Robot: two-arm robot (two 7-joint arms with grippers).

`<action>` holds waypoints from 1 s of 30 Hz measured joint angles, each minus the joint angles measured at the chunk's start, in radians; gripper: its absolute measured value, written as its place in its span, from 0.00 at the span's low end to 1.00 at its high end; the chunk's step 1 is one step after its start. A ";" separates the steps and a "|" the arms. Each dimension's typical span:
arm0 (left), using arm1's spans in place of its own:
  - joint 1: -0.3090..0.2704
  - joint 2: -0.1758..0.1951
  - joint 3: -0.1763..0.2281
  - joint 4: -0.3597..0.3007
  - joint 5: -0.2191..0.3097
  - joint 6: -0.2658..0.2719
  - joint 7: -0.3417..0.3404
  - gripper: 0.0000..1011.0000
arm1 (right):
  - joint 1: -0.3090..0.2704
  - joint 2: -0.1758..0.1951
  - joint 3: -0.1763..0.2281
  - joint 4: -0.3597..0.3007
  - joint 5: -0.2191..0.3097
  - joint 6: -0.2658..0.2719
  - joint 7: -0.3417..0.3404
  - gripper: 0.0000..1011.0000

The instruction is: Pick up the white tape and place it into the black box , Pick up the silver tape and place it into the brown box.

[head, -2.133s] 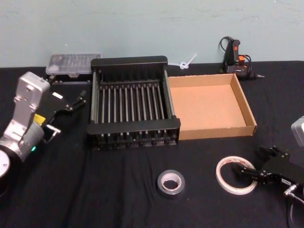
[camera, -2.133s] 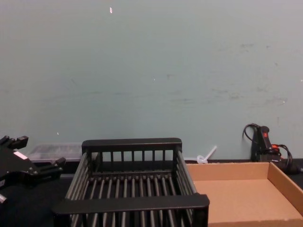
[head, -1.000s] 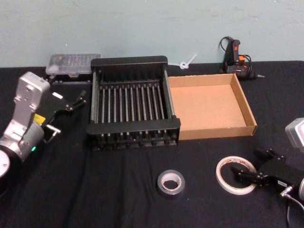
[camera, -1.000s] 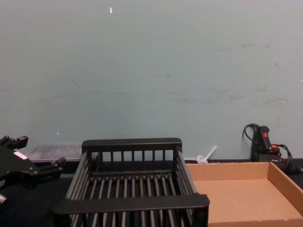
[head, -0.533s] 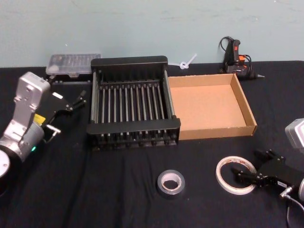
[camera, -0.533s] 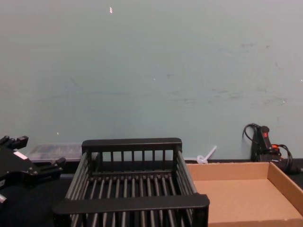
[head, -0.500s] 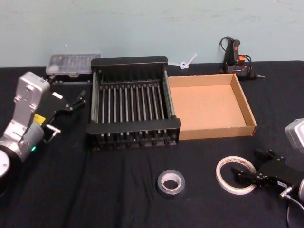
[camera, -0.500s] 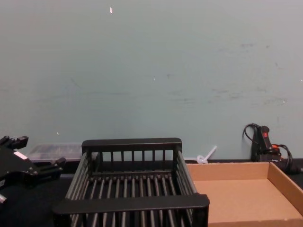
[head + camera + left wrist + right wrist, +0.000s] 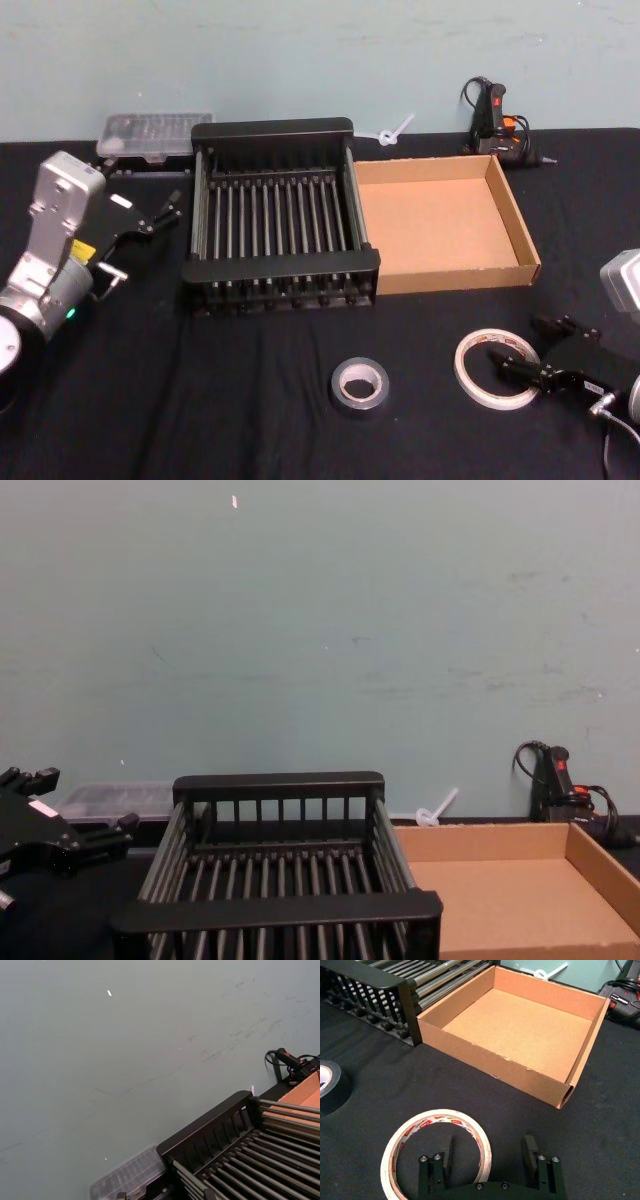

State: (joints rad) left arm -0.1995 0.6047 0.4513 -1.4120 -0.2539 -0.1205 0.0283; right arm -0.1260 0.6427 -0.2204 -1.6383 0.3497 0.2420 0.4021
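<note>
The white tape (image 9: 470, 375) (image 9: 402, 1135) lies flat on the black cloth at the near right. My right gripper (image 9: 518, 343) (image 9: 489, 1148) is open and straddles the ring's right wall, one finger inside the hole and one outside. The silver tape (image 9: 359, 386) (image 9: 331, 1087) lies to the left of it, untouched. Behind them, the black box (image 9: 281, 263) (image 9: 275, 908) and the brown box (image 9: 455, 277) (image 9: 520, 1069) stand side by side, and nothing lies inside either one. My left gripper (image 9: 152, 213) (image 9: 70, 825) hangs open, parked left of the black box.
A clear plastic case (image 9: 154, 131) sits behind the black box at the far left. A white zip tie (image 9: 393, 130) and a black glue gun (image 9: 494, 121) with its cord lie along the back edge by the wall.
My right gripper has come down a little over the white tape's right rim. The tapes, boxes and left arm have stayed put.
</note>
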 joint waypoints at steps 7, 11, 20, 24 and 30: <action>0.000 0.000 0.000 0.000 0.000 0.000 0.000 0.99 | 0.000 0.000 0.000 0.000 0.000 0.000 0.000 0.73; 0.000 0.000 0.000 0.000 0.000 0.000 0.000 0.99 | 0.000 0.000 0.000 0.000 0.000 0.000 -0.001 0.62; 0.000 0.000 0.000 0.000 0.000 0.000 0.000 0.99 | 0.000 0.000 0.000 0.000 0.000 0.000 -0.001 0.30; 0.000 0.000 0.000 0.000 0.000 0.000 0.000 0.99 | 0.000 0.000 0.000 0.000 0.000 0.000 -0.001 0.18; 0.000 0.000 0.000 0.000 0.000 0.000 0.000 0.99 | 0.000 0.000 0.000 0.000 0.000 0.000 -0.001 0.09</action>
State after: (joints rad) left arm -0.1995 0.6047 0.4514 -1.4120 -0.2539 -0.1205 0.0283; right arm -0.1260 0.6427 -0.2204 -1.6384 0.3501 0.2422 0.4009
